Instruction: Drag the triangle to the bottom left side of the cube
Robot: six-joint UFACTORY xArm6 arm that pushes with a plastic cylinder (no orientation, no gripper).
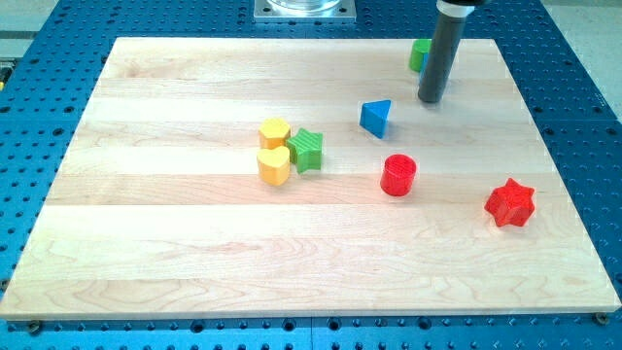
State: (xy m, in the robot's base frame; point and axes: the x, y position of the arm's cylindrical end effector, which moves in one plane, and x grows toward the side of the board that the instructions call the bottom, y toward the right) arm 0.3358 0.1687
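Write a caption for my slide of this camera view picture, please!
My tip hovers at the view's upper right of the blue triangle, partly hiding a blue cube behind it.

Views: one, camera view only; nothing shared with a second view.
Position: above and in front of the board [194, 262], off its near edge.
Facing: down and toward the far side, at a slant; far edge looks shorter than near edge.
Nearness: middling; whole board fits, blue table [39, 19] showing on all sides.
Far limit: metal base plate [304, 10] cut off at frame's far edge.
Rod: enters from top edge, right of centre, upper part out of frame; my tip [431, 100] in view.
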